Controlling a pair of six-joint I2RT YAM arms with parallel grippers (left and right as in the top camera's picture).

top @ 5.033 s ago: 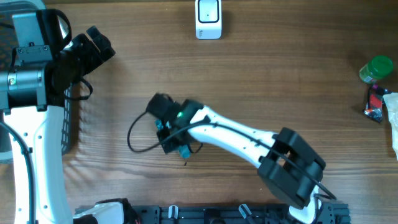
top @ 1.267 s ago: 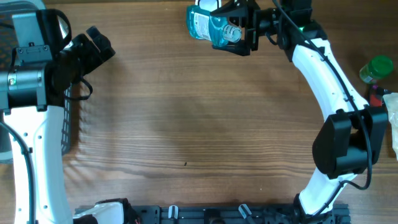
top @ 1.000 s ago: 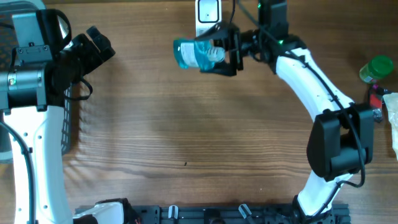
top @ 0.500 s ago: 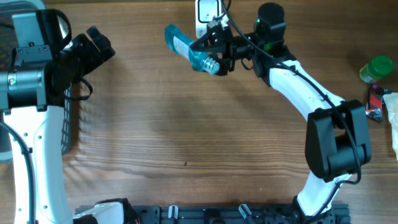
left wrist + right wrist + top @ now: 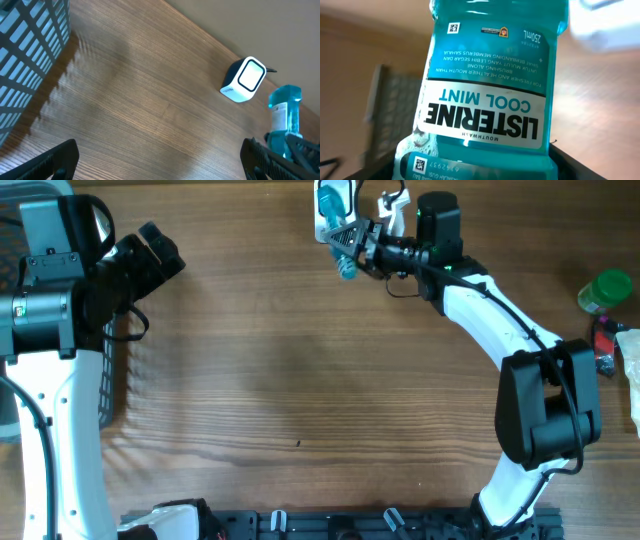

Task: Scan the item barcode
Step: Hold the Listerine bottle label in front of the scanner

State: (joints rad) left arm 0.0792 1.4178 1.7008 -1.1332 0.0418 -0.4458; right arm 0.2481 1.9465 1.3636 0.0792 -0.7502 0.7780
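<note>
The item is a teal mouthwash bottle [image 5: 338, 232] with a white "Listerine Cool Mint" label [image 5: 482, 112]. My right gripper [image 5: 362, 242] is shut on its upper body near the cap end and holds it in the air at the back of the table. The bottle hangs directly over the white barcode scanner [image 5: 332, 192] and hides most of it. In the left wrist view the bottle [image 5: 285, 112] is held base end up just right of the scanner [image 5: 243, 80]. In the right wrist view the bottle fills the picture between the fingers of my right gripper [image 5: 475, 172]. My left gripper [image 5: 160, 248] stays open and empty at the far left.
A grey mesh basket [image 5: 115, 370] sits beside the left arm at the table's left edge. A green-lidded jar [image 5: 605, 290], a red and black packet [image 5: 603, 345] and a white item [image 5: 630, 350] lie at the right edge.
The right arm has swung the bottle from left of the scanner to right over it, turning it from slanted to nearly front to back. The left arm has not moved.
</note>
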